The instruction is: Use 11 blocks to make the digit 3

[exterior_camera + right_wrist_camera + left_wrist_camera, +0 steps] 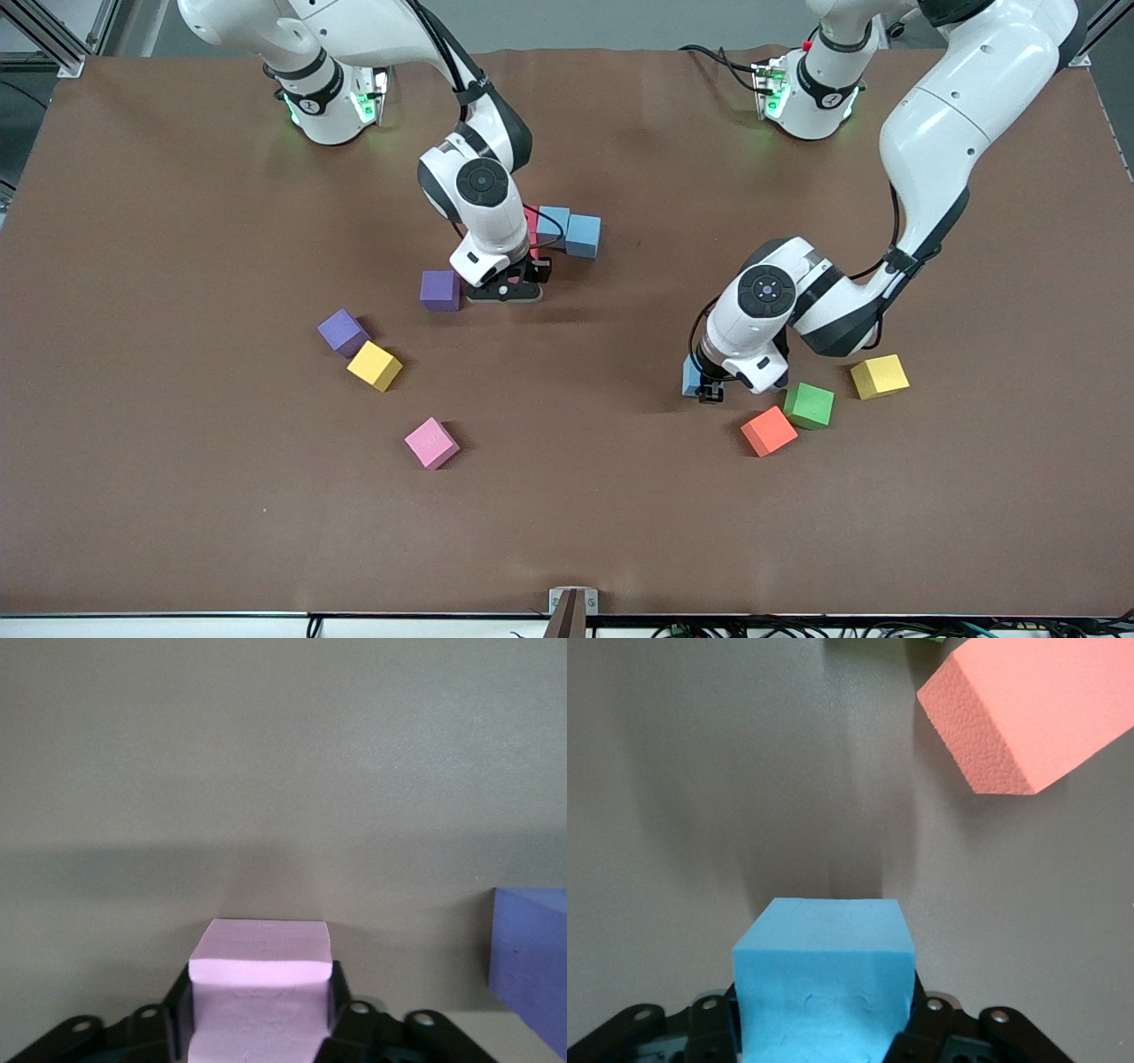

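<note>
My left gripper is shut on a light blue block, low over the table beside the orange block. The green block and a yellow block lie close by. My right gripper is low at the table's middle, its fingers against the sides of a pale pink cube that the hand hides in the front view. A red block and two light blue blocks touch in a row just past it. Another yellow block and a pink block lie loose.
One purple cube sits right beside the right gripper, toward the right arm's end. A second purple cube touches the loose yellow block. The brown table stretches bare toward the front camera.
</note>
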